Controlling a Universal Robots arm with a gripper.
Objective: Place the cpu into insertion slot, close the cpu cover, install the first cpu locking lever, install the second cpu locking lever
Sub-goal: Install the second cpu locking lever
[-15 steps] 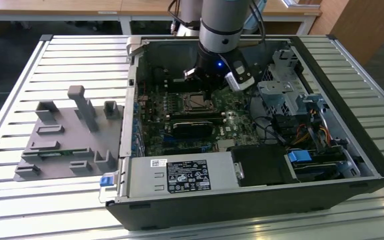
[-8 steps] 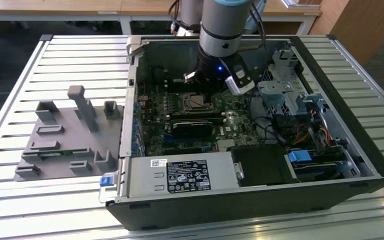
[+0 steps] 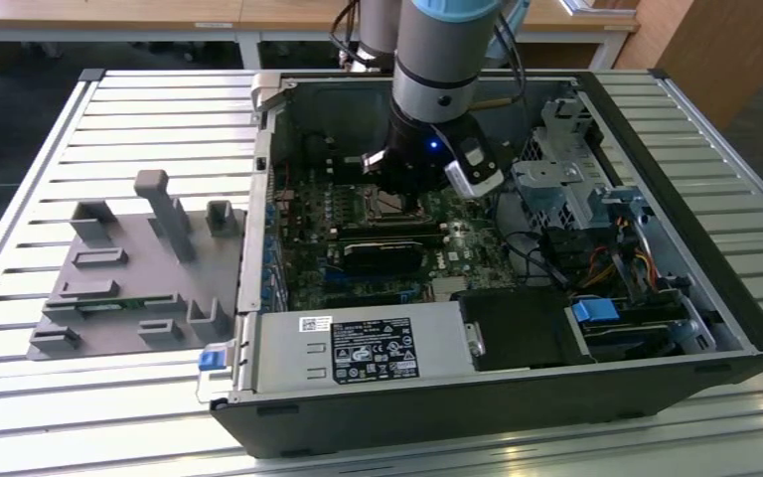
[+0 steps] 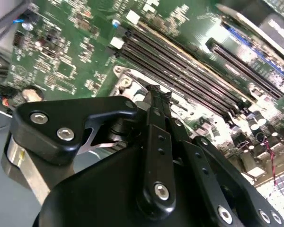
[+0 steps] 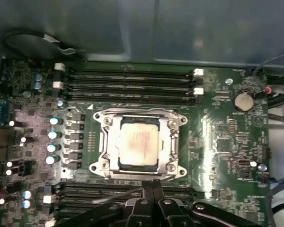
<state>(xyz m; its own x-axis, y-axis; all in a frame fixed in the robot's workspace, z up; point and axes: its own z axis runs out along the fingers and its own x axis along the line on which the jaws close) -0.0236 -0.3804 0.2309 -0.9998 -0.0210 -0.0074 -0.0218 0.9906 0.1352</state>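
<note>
First wrist view: the cpu (image 5: 138,144) sits under the closed cpu cover (image 5: 168,142) — fingers (image 5: 153,187) pinched together, empty, low-centre; press levers squarely.

Open computer case (image 3: 699,328) on slatted table (image 3: 116,109); grey fixture (image 3: 130,268) beside it.

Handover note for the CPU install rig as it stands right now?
Pincer: fingers together, holding nothing visible, poised just off the socket edge, inside the open PC case.
CPU: seated in the insertion slot on the motherboard.
CPU cover: down over the chip, framing it.
Done: placement, cover closed.
Left: locking levers; I cannot tell from the first wrist view whether either is latched. Check before moving on.
</note>
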